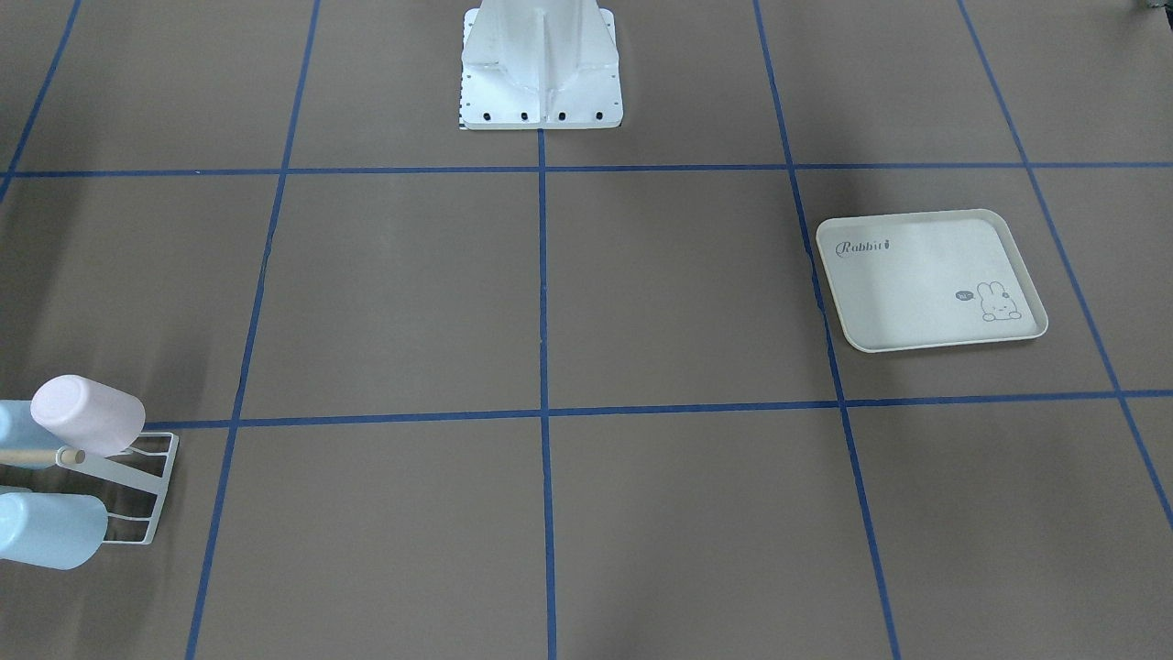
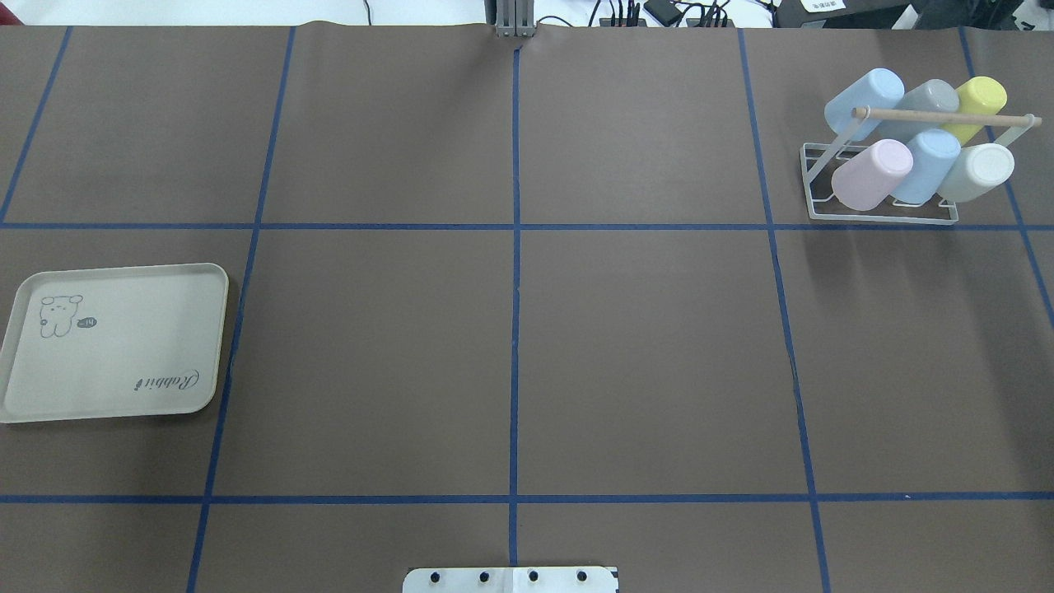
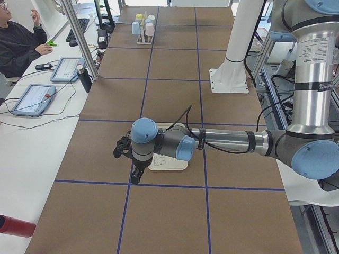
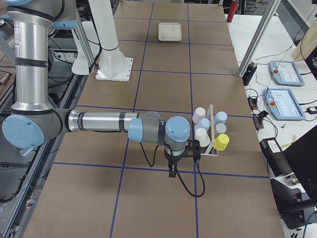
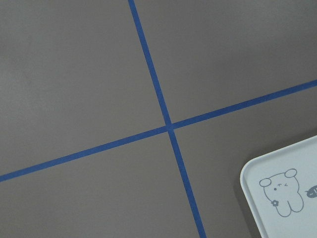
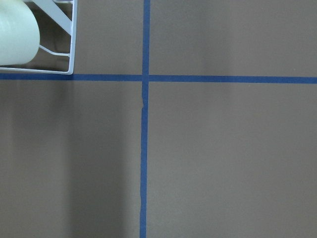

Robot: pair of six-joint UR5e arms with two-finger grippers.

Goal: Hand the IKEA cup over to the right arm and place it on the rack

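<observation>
Rack (image 2: 885, 219) on brown blue-taped table (image 2: 370, 354)

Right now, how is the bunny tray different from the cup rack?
The tray is solid, flat and cream, with nothing on it. The rack is thin white wire with a wooden dowel, and it holds six cups. The tray lies on the robot's left side, while the rack is on its far right. Both rest on the brown table.
</observation>
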